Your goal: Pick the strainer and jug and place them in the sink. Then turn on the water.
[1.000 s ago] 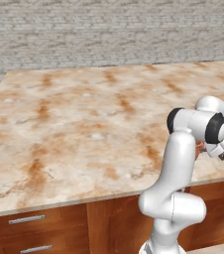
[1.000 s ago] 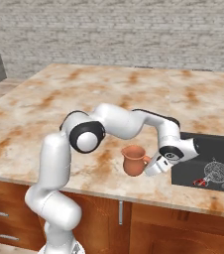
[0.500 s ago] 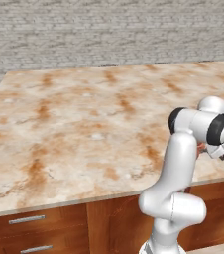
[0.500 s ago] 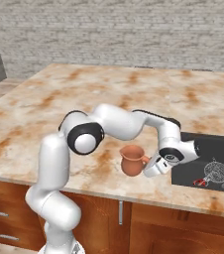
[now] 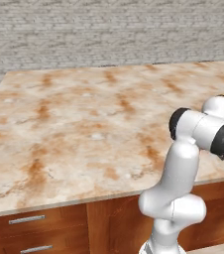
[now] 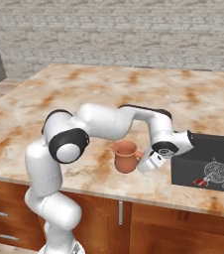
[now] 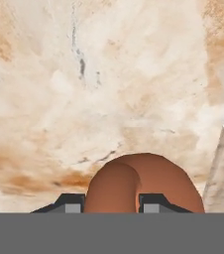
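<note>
Both base views are looking forward and down across the same marble counter [image 5: 84, 129] from behind the arm, one from its left, one from its right. The hand view is hanging close above that counter, facing down.

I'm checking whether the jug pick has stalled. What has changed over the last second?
Only a little. The gripper stays shut on the jug at its handle, and the jug has shifted slightly to the left, near the counter's front edge, left of the sink. The strainer still lies in the sink.
</note>
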You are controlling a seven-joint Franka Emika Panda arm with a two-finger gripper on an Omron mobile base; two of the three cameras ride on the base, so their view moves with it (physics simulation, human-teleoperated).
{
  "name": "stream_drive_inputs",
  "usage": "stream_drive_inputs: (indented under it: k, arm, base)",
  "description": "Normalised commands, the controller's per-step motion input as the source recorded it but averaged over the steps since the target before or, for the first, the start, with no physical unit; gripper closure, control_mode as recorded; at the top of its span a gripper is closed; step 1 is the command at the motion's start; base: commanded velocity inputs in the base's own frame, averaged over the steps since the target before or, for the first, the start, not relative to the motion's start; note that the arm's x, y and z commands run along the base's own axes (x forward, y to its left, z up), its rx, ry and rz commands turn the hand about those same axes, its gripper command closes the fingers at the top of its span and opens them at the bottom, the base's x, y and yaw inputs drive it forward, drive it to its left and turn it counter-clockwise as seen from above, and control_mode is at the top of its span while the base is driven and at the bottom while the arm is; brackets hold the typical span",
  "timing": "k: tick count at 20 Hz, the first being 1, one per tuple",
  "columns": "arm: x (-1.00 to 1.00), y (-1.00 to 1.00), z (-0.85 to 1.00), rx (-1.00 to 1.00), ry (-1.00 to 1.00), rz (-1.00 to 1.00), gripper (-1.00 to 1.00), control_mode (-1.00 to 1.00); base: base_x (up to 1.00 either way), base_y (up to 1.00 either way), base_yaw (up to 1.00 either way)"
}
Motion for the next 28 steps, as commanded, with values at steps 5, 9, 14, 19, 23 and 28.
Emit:
stream_drive_inputs:
  k: [5,9,14,19,23,28]
  arm:
    - [-0.26,0.57,0.35,-0.11,0.16,0.00,1.00,-1.00]
    - [0.00,0.55,0.08,-0.08,0.18,0.00,1.00,-1.00]
    - [0.00,0.25,0.00,-0.02,0.01,0.00,1.00,-1.00]
    - [-0.01,0.04,0.00,0.00,0.00,0.01,1.00,-1.00]
    - [0.00,0.00,0.00,0.00,0.00,0.00,1.00,-1.00]
    - [0.00,0.00,0.00,0.00,0.00,0.00,1.00,-1.00]
  base:
    - [0.00,0.00,0.00]
    - [0.00,0.00,0.00]
    - [0.00,0.00,0.00]
    - [0.00,0.00,0.00]
    - [0.00,0.00,0.00]
    - [0.00,0.00,0.00]
